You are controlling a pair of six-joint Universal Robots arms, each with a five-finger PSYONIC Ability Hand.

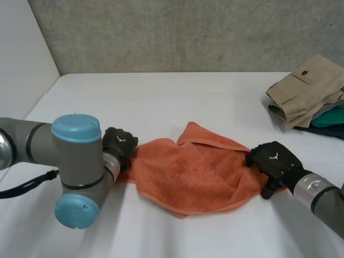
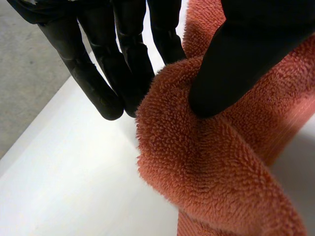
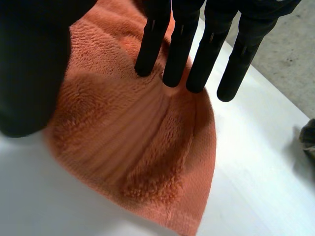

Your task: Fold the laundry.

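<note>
Lying rumpled in the middle of the white worktop (image 1: 161,102), an orange towel (image 1: 193,174) has its upper layer folded over in loose creases, with one corner poking up toward 12 o'clock. The left hand (image 1: 119,144) sits at the towel's 9 o'clock edge, partly hidden behind the grey left arm (image 1: 64,156) with its light-blue caps. Seen from the left wrist, this hand pinches a raised ridge of the towel (image 2: 206,167) – the thumb (image 2: 231,64) presses on one side and the straight fingers (image 2: 98,83) stand against the other, with bare worktop below them.

The right hand (image 1: 274,160) is at the towel's 3 o'clock edge. From the right wrist, its fingers (image 3: 179,54) are straight and slightly spread; most tips rest on the flat towel (image 3: 133,142), while the outermost is past the hem over the worktop. Its thumb (image 3: 29,73) hangs apart near the towel's opposite border – nothing is caught between.

A pile of folded clothes (image 1: 309,88), beige on top with teal and dark layers beneath, lies well apart at the towel's 2 o'clock.
</note>
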